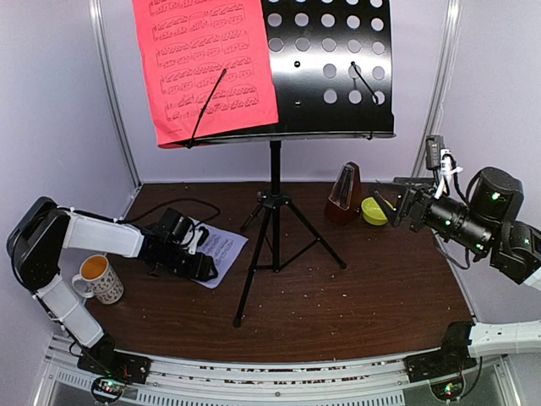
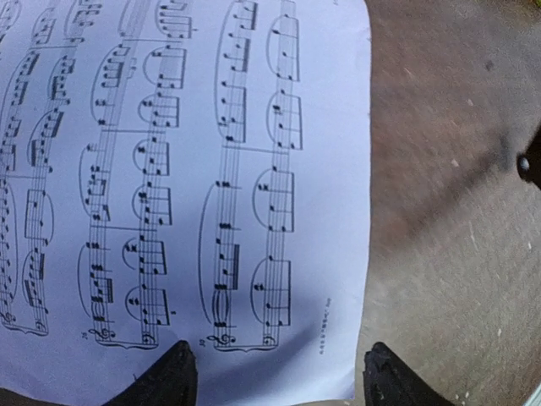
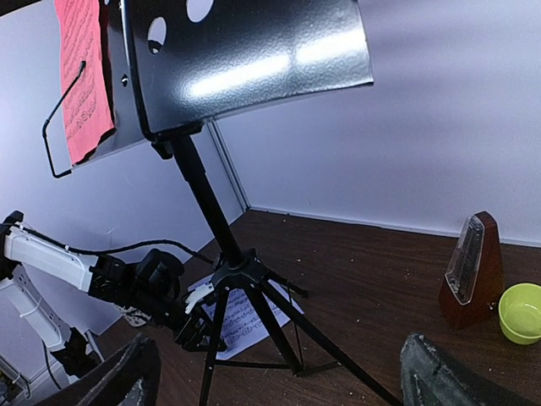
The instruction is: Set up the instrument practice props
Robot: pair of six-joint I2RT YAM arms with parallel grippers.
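Your brown, speckled worktop [image 1: 380, 288] sits between pale walls. The white sheet [image 2: 186, 169] lies flat under your left end effector [image 2: 277, 376], whose fingers stand apart over its corner. Your right end effector [image 3: 279, 376] gapes wide near the metronome [image 3: 473, 271], facing the stand [image 3: 245, 51].

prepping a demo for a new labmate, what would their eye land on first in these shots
The tall black music stand at the centre of the table, a bright red sheet on its left half. Next, the left claw, open low over the white sheet lying flat at the left. A brown metronome stands beside a yellow-green bowl at back right.
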